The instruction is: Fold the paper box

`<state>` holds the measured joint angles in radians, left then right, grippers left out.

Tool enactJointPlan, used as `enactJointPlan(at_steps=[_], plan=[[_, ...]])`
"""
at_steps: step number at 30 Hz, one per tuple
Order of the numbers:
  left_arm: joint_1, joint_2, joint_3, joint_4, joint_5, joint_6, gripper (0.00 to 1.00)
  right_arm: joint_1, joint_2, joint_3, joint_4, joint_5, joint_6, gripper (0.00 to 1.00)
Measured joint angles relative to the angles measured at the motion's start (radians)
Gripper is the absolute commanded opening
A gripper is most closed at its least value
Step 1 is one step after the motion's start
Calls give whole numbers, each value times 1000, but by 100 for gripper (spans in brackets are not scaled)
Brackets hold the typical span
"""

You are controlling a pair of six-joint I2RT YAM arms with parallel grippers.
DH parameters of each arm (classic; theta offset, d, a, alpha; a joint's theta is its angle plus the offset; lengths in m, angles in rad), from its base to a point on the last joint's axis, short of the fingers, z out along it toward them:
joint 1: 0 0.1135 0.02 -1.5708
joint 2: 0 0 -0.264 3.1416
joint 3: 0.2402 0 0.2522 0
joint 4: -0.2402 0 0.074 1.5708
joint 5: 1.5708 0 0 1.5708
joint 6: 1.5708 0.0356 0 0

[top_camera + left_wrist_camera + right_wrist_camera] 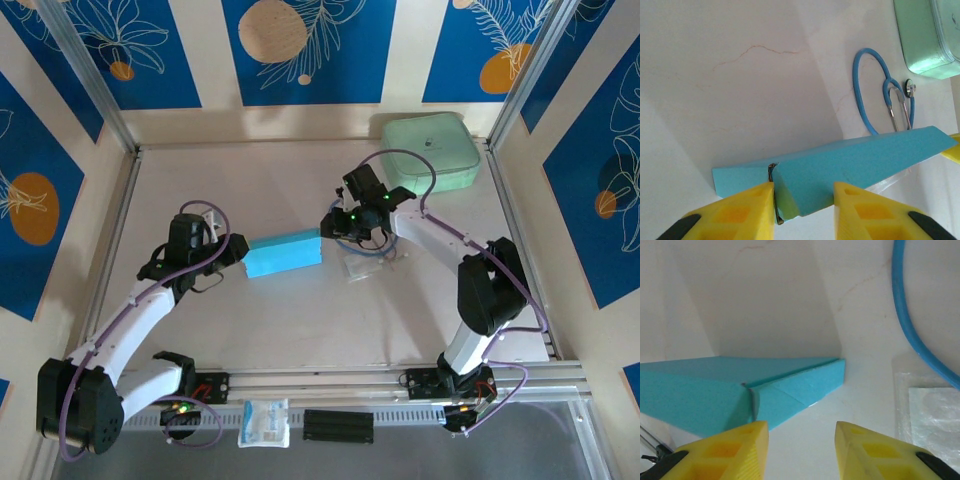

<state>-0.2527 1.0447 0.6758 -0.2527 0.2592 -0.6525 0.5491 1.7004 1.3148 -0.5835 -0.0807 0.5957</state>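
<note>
1. State: paper box (284,253) is mid-table (300,330), long axis left to right, closed up as a flat sky-blue block; cannot tell whether it rests on the surface or is held off it.
2. Left gripper (802,195) pinches the box's left end, one jaw on each side wall; right gripper (800,432) has its jaws spread with bare table between them, just short of the box's right end and not touching it.
3. Risk, right end: the right wrist view shows a seam and a diagonal crease at the near corner; the end flap looks not fully seated (judgement); an off-centre push from the right jaws could buckle the flap or spring it out instead of tucking it.
4. Risk, slip: thin smooth card; any push from the right loads the left pinch directly; the box could slide through the jaws or swing about them.
5. Risk, crush: the box is hollow; a harder squeeze at the left to resist that push could dent the end wall.
6. Risk, clutter: clear plastic packet (932,410) lies just beside the right gripper, blue stethoscope tube (907,315) near it; a low jaw could snag either and drag it into the box.
7. Mint-green case (432,150) is well apart at the far right; no concern.
</note>
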Motion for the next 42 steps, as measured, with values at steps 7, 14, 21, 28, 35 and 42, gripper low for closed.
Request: enactJointPlan(at_steps=[7,14,21,28,35,42], plan=[[0,2,0,2,0,6,32,0,4,-21,3,-2,16,44],[0,6,2,3,0,6,32,-2,-69,16,30,-46,51,56],[0,6,4,2,0,7,32,-2,-40,46,68,-93,64,55],[0,6,4,2,2,7,32,-2,30,25,87,-104,77,37],[0,11,4,2,3,19,43,-8,24,-31,184,-108,95,32],[0,-31,4,-61,-25,26,56,-13,24,-38,207,-106,97,31]])
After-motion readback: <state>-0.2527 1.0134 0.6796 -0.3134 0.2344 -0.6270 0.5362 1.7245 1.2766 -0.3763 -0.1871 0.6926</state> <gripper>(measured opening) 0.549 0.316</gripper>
